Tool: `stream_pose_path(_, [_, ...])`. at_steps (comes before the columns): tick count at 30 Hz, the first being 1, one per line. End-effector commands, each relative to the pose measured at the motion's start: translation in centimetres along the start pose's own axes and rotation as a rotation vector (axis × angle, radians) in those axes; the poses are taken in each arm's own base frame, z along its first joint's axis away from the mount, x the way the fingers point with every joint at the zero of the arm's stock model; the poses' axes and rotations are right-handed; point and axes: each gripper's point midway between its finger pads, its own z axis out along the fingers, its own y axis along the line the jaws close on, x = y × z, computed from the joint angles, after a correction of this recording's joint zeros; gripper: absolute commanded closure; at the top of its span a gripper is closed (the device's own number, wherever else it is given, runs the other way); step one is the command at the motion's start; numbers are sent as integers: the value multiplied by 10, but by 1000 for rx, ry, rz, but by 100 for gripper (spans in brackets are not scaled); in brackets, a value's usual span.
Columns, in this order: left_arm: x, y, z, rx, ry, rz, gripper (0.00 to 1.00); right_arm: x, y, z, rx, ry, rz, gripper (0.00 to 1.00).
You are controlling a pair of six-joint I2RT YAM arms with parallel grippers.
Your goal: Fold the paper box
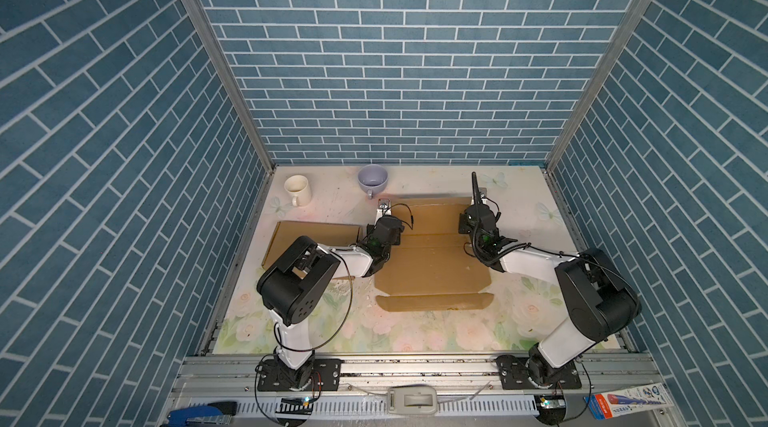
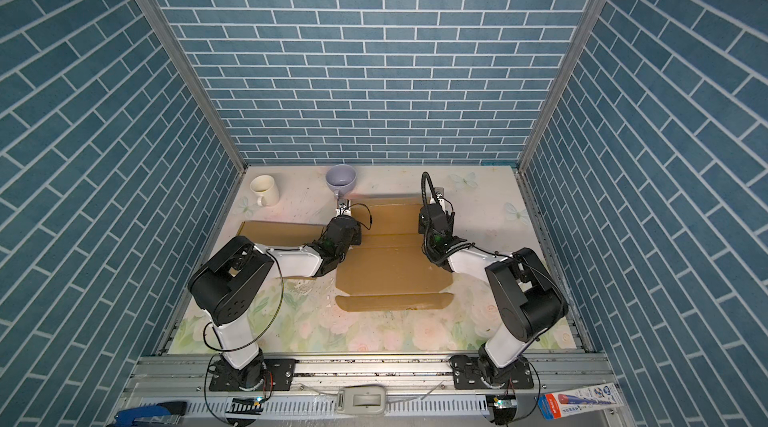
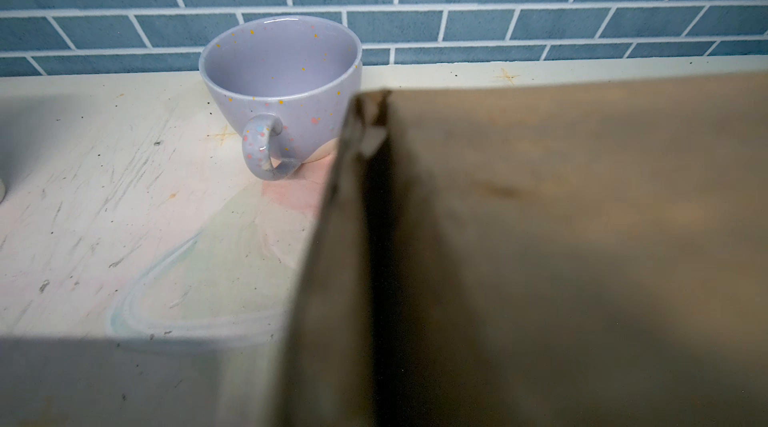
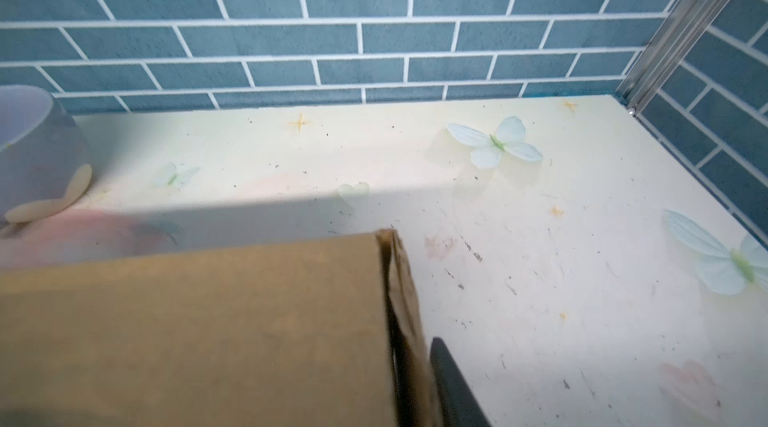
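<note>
The left gripper is pinching shut at the brown cardboard box, likely standing its wall up; the right gripper, I cannot tell.

- paper box: plain brown
- cup: lavender, orange and pink speckles
- mug: cream
- wall: blue bricks, white joints
- table: pale floral, butterflies

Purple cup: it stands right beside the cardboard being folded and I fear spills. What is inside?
In the left wrist view the purple cup shows only bare speckled inner wall; its near rim covers the bottom.
</note>
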Motion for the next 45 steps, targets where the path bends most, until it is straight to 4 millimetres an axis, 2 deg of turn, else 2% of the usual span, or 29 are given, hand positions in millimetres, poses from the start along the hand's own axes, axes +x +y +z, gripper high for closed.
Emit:
stream_pose_path(1, [50,14,4,-65,141,63,100,-6,-2,2,18,-9,-35,89])
stream_pose_path(2, [50,16,5,-79,141,57,100,-3,-2,3,19,-3,-23,97])
stream_pose_path(3, [51,18,5,-90,141,51,100,2,0,5,20,3,-7,100])
stream_pose_path(7, [53,21,7,-122,145,23,100,25,0,10,68,19,22,100])
stream_pose_path(9, [55,21,7,-125,152,21,100,30,0,11,70,29,31,100])
stream_pose_path(12, [55,25,4,-136,150,22,100,21,5,7,28,25,29,100])
stream_pose_path(13, [54,25,3,-137,146,21,100,15,8,4,-4,29,25,99])
stream_pose_path(16, [50,25,0,-134,144,12,100,4,16,-3,-95,86,18,72])
stream_pose_path(18, [49,25,-1,-134,152,1,100,-1,18,-11,-150,124,34,60])
stream_pose_path(20, [48,25,-2,-142,165,-14,100,-4,19,-18,-198,161,59,52])
stream_pose_path(23, [48,26,-3,-154,186,-35,100,3,21,-32,-257,239,81,44])
stream_pose_path(30, [43,27,-8,-169,238,-84,100,-2,16,-70,-329,313,133,39])
stream_pose_path(36, [38,30,-11,-181,315,-129,100,-4,-11,-87,-275,346,233,40])
stream_pose_path(40, [38,34,-13,-192,358,-179,100,10,-22,-94,-225,409,298,42])
stream_pose_path(45, [43,36,-12,-175,420,-326,100,27,-37,-108,-148,487,373,41])
